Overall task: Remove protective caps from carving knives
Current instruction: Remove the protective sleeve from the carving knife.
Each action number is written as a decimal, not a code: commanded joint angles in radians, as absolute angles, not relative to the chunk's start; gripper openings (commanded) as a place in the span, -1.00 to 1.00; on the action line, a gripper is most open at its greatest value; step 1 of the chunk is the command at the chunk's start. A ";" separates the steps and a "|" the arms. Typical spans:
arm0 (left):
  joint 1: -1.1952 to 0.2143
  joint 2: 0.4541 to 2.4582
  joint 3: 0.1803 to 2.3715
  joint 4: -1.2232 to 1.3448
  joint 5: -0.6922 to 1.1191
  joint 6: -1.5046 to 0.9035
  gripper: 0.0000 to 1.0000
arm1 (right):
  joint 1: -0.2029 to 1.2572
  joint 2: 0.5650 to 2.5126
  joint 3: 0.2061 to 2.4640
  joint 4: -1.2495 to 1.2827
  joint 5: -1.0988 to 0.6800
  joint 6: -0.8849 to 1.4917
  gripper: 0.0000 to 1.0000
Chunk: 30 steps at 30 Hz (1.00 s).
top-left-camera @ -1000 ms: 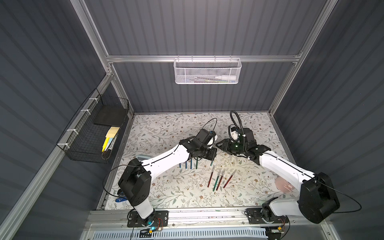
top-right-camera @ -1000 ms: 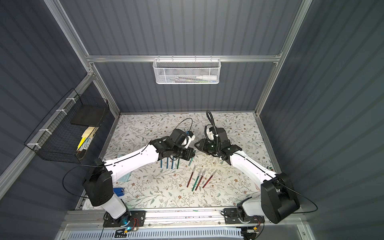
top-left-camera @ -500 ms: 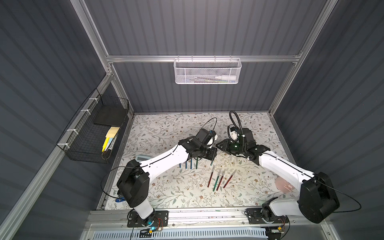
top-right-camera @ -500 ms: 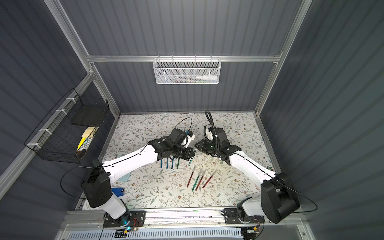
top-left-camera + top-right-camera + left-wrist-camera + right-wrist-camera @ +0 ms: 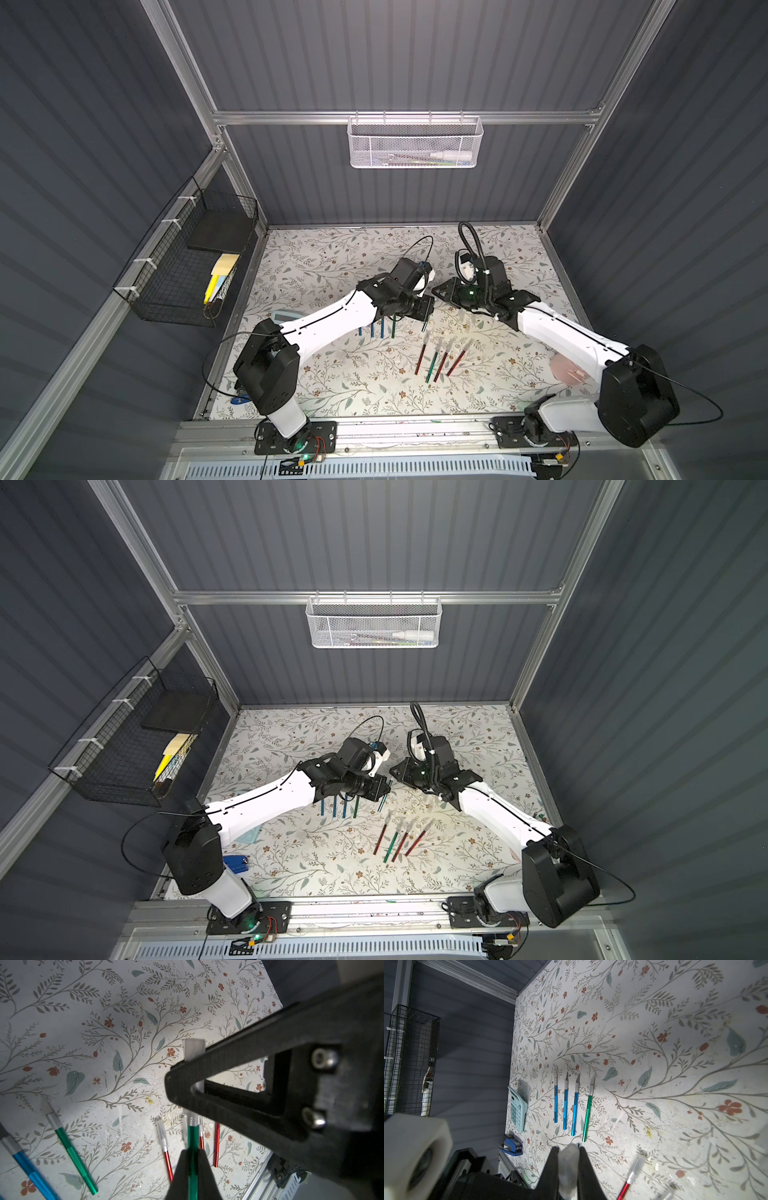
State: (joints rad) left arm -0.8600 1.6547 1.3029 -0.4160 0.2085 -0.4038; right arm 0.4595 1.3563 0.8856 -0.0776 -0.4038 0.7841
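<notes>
My left gripper (image 5: 193, 1152) is shut on the handle of a green carving knife (image 5: 193, 1136), held above the mat. My right gripper (image 5: 568, 1157) is shut on the whitish protective cap (image 5: 568, 1167) at that knife's tip. The cap's end (image 5: 194, 1049) pokes out past the right fingers (image 5: 239, 1059). In both top views the two grippers meet tip to tip at mid-table (image 5: 430, 301) (image 5: 390, 780). Three blue knives and a green knife (image 5: 588, 1109) lie bare-bladed in a row (image 5: 376, 330). Several capped red and green knives (image 5: 438, 363) lie nearer the front.
A teal calculator (image 5: 518, 1109) and a blue stapler (image 5: 511, 1145) lie by the left edge of the mat. A black wire basket (image 5: 187, 266) hangs on the left wall, a white mesh basket (image 5: 415, 141) on the back wall. A pink dish (image 5: 567, 370) sits under the right arm.
The right gripper's jaws have closed on the cap at the tip of the held green knife. The left arm has stayed put with the knife.
</notes>
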 commanded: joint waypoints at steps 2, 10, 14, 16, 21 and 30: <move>-0.854 1.618 1.271 -0.431 0.226 -0.420 -1.00 | 0.458 1.334 0.920 -0.093 -0.328 0.760 -0.94; -0.854 1.618 1.234 -0.422 0.238 -0.426 -1.00 | 0.441 1.337 0.952 -0.130 -0.285 0.747 -0.98; -0.854 1.617 1.221 -0.414 0.245 -0.430 -1.00 | 0.422 1.345 0.967 -0.132 -0.302 0.748 -1.00; -0.853 1.617 1.215 -0.414 0.247 -0.431 -1.00 | 0.414 1.348 0.975 -0.132 -0.305 0.748 -1.00; -0.854 1.621 1.212 -0.416 0.254 -0.434 -1.00 | 0.392 1.362 0.998 -0.133 -0.355 0.752 -1.00; -0.853 1.641 1.221 -0.418 0.271 -0.436 -1.00 | 0.337 1.389 1.041 -0.162 -0.385 0.744 -1.00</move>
